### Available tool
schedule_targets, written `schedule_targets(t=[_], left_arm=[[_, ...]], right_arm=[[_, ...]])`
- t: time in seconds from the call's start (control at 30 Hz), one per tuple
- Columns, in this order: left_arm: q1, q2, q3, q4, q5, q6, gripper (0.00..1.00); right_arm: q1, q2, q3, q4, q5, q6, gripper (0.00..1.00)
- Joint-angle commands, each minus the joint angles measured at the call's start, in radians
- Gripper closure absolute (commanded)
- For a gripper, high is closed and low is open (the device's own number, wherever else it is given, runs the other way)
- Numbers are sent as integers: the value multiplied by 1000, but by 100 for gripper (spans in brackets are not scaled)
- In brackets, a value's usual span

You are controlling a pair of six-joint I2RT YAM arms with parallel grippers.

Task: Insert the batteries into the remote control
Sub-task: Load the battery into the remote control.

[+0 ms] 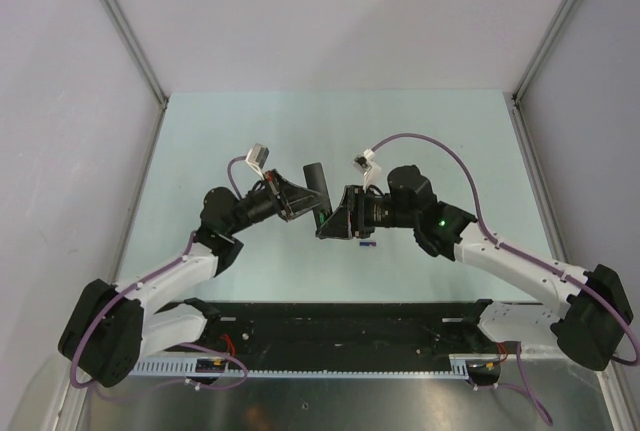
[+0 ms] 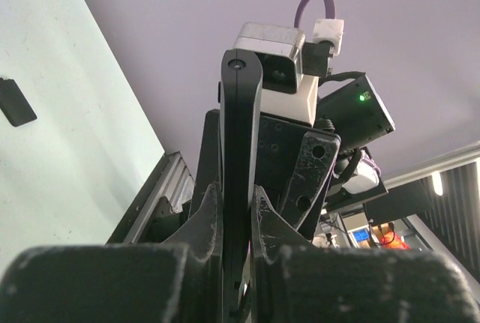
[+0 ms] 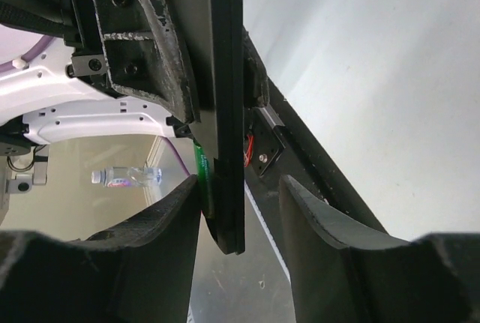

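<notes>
One remote control (image 2: 240, 128) pinched in left gripper (image 2: 236, 204), one green battery (image 3: 200, 171) against it, right gripper (image 3: 240, 188) spread.

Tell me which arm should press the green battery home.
Right. The left gripper is shut on the remote control and must hold it steady. The open right gripper already straddles the remote's end, with one finger beside the green battery.

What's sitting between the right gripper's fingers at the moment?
Right wrist view: the remote control stands edge-on between the fingers of the right gripper, with the green battery between it and one finger. The gap to the other finger is bare.
</notes>
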State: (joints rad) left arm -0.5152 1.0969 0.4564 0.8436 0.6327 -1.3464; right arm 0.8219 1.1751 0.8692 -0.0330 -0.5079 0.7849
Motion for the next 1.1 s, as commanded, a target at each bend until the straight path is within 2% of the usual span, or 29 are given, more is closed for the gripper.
schedule_targets(t=[0.0,0.1,0.17,0.3,0.43,0.57,0.77,0.93,1.03,1.07], left_arm=[[-2,-19,54,49,4,-13,100],[-2,-19,59,49,5,-16,100],[-3,-22,59,49,7,-14,100],[-2,-17,53,48,10,-8,100],[-2,-12,28,49,7,-5,100],[-2,-11,19,49,7,0,100],[-3,-9,21,49,7,-2,100],[-3,-9,31,49,9,-5,100],[-2,-11,37,48,10,-8,100],[-2,-11,38,49,10,-8,100]], right_arm=[[2,11,5,16,-32,-16,53],[2,15,4,15,-37,-18,57],[2,11,4,16,-34,-15,54],[-16,-2,4,24,-21,13,39],[-36,-34,4,71,-1,37,37],[-47,-49,4,68,11,36,41],[-41,-37,4,53,5,22,53],[-27,-23,4,55,-17,10,57],[-24,-20,2,48,-21,2,62],[-24,-19,2,47,-23,-1,66]])
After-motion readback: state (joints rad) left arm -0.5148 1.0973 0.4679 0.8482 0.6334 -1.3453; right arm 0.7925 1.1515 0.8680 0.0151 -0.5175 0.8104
